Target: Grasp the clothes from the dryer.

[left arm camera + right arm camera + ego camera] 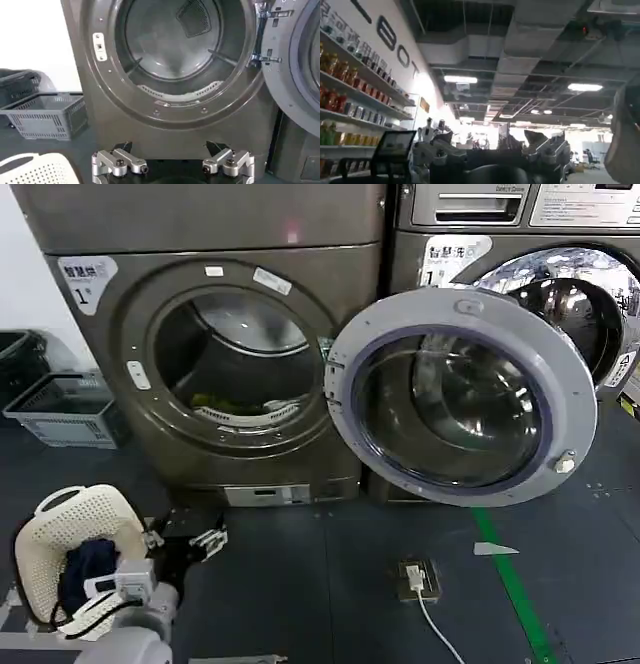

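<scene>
Head view: your left gripper (203, 541) sits low at 8 o'clock, fingers spread, holding nothing, beside white basket (75, 529). Dryer (120, 424) stands ahead, door (462, 394) swung open to 3 o'clock. Clothes (222, 402), yellow-green, lie on drum floor.
Left wrist view: fingers (120, 161) apart, facing dryer porthole.
Right wrist view: right gripper (492, 152) aims at ceiling; cannot tell its state.

The dryer (215, 334) stands left of a second machine (520, 244), its door (465, 399) swung open to the right, clothes (225, 402) in its drum, a basket (65, 409) on the floor to its left.
</scene>
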Controlling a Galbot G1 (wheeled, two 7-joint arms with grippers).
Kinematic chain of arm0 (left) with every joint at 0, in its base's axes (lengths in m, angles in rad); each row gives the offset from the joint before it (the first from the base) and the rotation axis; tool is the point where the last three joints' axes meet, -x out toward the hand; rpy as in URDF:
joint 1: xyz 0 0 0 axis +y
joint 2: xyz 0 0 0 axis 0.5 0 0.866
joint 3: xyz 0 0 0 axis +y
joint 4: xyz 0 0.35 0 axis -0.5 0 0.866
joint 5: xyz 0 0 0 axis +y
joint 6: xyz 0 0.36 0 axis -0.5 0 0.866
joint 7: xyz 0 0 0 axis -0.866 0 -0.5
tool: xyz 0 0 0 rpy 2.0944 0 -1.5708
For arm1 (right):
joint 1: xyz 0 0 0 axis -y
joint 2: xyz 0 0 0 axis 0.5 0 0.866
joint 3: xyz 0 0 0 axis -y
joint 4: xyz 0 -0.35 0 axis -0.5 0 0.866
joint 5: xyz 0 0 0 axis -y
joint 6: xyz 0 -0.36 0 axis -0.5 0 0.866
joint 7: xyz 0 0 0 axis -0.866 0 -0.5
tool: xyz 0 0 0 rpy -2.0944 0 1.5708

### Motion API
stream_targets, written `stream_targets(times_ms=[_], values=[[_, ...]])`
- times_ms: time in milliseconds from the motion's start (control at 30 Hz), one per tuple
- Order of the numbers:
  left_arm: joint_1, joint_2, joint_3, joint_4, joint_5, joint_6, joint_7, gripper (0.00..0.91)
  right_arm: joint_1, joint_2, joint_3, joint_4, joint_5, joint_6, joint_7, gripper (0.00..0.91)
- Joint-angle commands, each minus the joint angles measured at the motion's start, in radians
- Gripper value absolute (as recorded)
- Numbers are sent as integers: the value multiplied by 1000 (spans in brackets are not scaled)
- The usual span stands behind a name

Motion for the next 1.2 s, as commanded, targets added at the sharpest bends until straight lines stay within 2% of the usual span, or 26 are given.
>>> stream_targets(times_ms=[33, 1200], values=[[1, 0, 0, -2, 0, 49, 0, 907, 1, 1, 1, 1, 13, 12, 4, 907], [-2, 6, -6, 17, -28, 49, 0, 907, 4, 1, -4, -8, 18, 8, 4, 907]])
